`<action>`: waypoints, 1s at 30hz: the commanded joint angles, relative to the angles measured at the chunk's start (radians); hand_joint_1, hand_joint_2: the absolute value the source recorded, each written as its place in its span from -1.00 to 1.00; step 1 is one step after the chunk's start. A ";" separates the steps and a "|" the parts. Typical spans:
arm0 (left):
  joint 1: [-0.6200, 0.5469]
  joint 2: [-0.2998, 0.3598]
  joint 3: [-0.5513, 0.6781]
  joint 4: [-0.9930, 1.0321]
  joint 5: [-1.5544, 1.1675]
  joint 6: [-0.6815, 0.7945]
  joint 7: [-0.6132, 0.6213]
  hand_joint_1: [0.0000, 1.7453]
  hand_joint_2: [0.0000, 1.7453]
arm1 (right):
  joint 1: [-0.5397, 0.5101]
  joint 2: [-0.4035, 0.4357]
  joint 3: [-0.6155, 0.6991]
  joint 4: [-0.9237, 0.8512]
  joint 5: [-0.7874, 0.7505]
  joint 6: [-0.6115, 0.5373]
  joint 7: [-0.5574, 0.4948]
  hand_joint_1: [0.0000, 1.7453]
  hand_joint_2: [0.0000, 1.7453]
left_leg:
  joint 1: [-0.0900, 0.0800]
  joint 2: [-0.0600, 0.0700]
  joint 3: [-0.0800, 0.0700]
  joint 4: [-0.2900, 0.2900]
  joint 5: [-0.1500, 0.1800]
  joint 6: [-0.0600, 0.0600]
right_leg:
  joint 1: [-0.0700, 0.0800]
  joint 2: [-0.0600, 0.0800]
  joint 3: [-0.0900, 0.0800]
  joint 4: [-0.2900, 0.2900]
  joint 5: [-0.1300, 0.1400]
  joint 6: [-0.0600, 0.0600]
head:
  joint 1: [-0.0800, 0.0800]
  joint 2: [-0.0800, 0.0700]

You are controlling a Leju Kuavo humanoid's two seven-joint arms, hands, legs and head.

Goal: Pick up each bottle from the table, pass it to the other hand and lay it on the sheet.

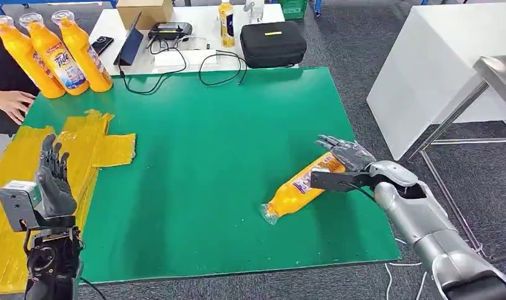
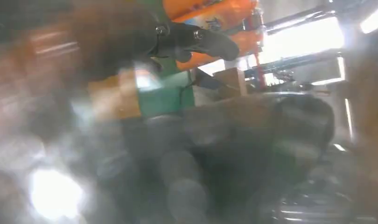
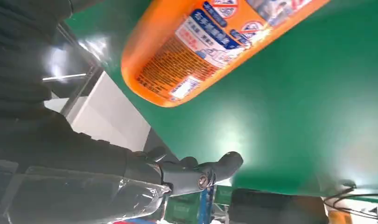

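Note:
An orange detergent bottle (image 1: 298, 189) lies on its side on the green table (image 1: 213, 156), cap toward the front edge. My right hand (image 1: 345, 154) hovers at its base end with fingers spread. In the right wrist view the bottle (image 3: 210, 44) lies apart from my fingers (image 3: 203, 175), so nothing is gripped. My left hand (image 1: 51, 180) stands upright and open above the yellow sheet (image 1: 16, 169) at the table's left. Three more orange bottles (image 1: 54, 53) stand at the far left corner. The left wrist view is blurred; orange bottles (image 2: 210, 11) show beyond a finger (image 2: 201, 42).
A person's hand (image 1: 13, 103) rests at the table's left edge by the standing bottles. Behind the green table a white table carries a black case (image 1: 272, 44), cables, a tablet and a small bottle (image 1: 226, 22). A white box (image 1: 425, 69) and a metal table (image 1: 497, 72) stand at right.

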 commanded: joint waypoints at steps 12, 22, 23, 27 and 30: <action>-0.038 0.010 0.027 0.065 0.018 -0.021 0.002 -1.00 -1.00 | -0.141 0.055 0.179 0.226 0.018 -0.003 0.032 -1.00 1.00 | 0.001 0.002 0.004 -0.002 0.000 -0.002 | 0.001 0.001 0.003 -0.002 0.000 -0.001 | 0.000 0.000; -0.054 0.013 0.020 0.078 0.017 -0.017 0.001 -1.00 -1.00 | -0.163 0.105 0.206 0.314 0.038 -0.011 0.040 -1.00 1.00 | 0.001 0.002 0.003 -0.002 0.000 -0.002 | 0.001 0.000 0.002 -0.001 0.001 -0.002 | 0.000 0.000; -0.059 0.013 0.019 0.081 0.019 -0.018 0.002 -1.00 -1.00 | -0.165 0.121 0.214 0.340 0.046 -0.016 0.040 -1.00 1.00 | 0.000 0.002 0.002 -0.001 0.000 -0.001 | 0.000 0.001 0.001 -0.001 0.000 -0.001 | 0.000 0.000; -0.074 0.014 0.014 0.089 0.019 -0.018 0.003 -1.00 -1.00 | -0.165 0.143 0.224 0.368 0.054 -0.022 0.042 -1.00 1.00 | 0.001 0.002 0.002 -0.001 0.000 -0.002 | 0.001 0.001 0.001 -0.001 0.000 -0.001 | 0.000 0.000; -0.074 0.014 0.014 0.089 0.019 -0.018 0.003 -1.00 -1.00 | -0.165 0.143 0.224 0.368 0.054 -0.022 0.042 -1.00 1.00 | 0.001 0.002 0.003 -0.001 0.000 -0.002 | 0.001 0.000 0.002 -0.001 0.000 -0.002 | 0.000 0.000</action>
